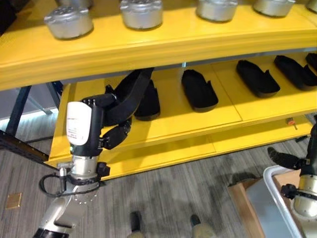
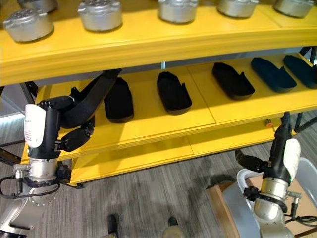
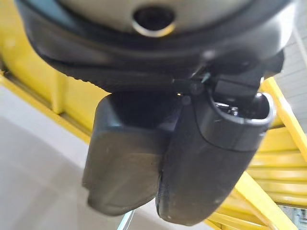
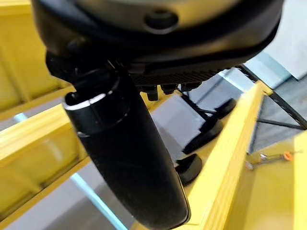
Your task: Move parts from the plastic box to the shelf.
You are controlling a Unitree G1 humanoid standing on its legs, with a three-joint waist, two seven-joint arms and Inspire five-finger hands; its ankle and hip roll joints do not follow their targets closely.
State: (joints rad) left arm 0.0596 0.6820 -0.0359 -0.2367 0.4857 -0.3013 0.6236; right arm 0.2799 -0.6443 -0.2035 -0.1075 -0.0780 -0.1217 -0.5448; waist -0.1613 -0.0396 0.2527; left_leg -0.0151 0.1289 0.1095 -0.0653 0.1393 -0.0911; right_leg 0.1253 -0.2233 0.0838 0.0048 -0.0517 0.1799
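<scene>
My left hand [image 1: 96,126] is at the left end of the yellow middle shelf [image 1: 178,124], shut on a long black part [image 1: 134,94] that slants up over the shelf board. In the left wrist view the thumb [image 3: 216,158] lies against the black part [image 3: 124,158]. Another black part [image 1: 148,103] lies on the shelf just beside the held one. My right hand [image 2: 283,148] hangs low at the right above the plastic box [image 2: 241,191], fingers straight and thumb [image 2: 247,161] stuck out, with nothing in it.
More black parts [image 1: 199,90] [image 1: 257,78] [image 1: 294,69] lie in a row along the middle shelf. Silver round metal parts [image 1: 69,22] [image 1: 141,12] stand on the upper shelf [image 1: 163,47]. A wooden crate [image 1: 242,198] sits by the box.
</scene>
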